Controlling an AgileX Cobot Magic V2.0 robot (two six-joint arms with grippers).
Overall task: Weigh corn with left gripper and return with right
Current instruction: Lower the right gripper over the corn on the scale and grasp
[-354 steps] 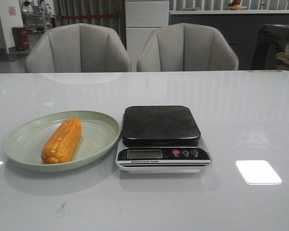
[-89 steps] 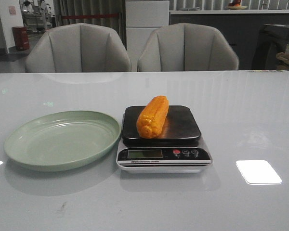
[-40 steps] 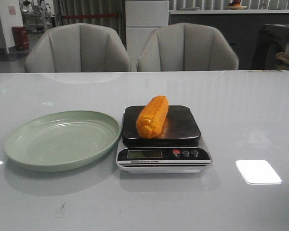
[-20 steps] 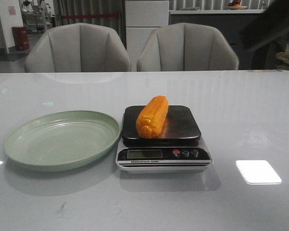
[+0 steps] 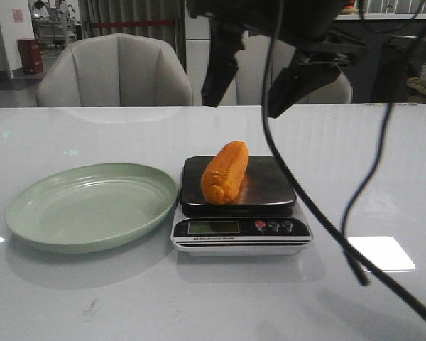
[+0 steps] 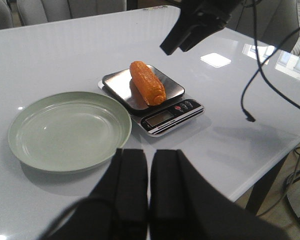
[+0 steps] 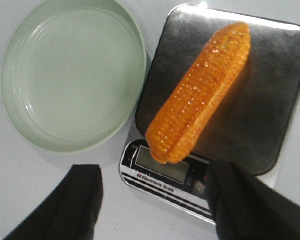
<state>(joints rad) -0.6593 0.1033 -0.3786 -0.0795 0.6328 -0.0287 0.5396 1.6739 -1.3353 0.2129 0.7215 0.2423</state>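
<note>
The orange-yellow corn [image 5: 224, 172] lies on the dark platform of the kitchen scale [image 5: 273, 186]. It also shows in the left wrist view [image 6: 147, 82] and the right wrist view [image 7: 200, 104]. The pale green plate [image 5: 92, 206] is empty, left of the scale. My right gripper [image 5: 250, 87] hangs open well above the scale and corn, its fingers [image 7: 85, 200] spread wide and holding nothing. My left gripper [image 6: 149, 165] is shut and empty, pulled back near the table's front edge, short of the plate [image 6: 70, 131].
Loose black cables [image 5: 319, 213] from the right arm hang down in front of the scale's right side. Two grey chairs [image 5: 117, 71] stand behind the table. A bright light patch [image 5: 380, 253] lies on the table at the right.
The right arm has swung in from the upper right and now hangs over the scale with open fingers. The corn has stayed on the scale.
</note>
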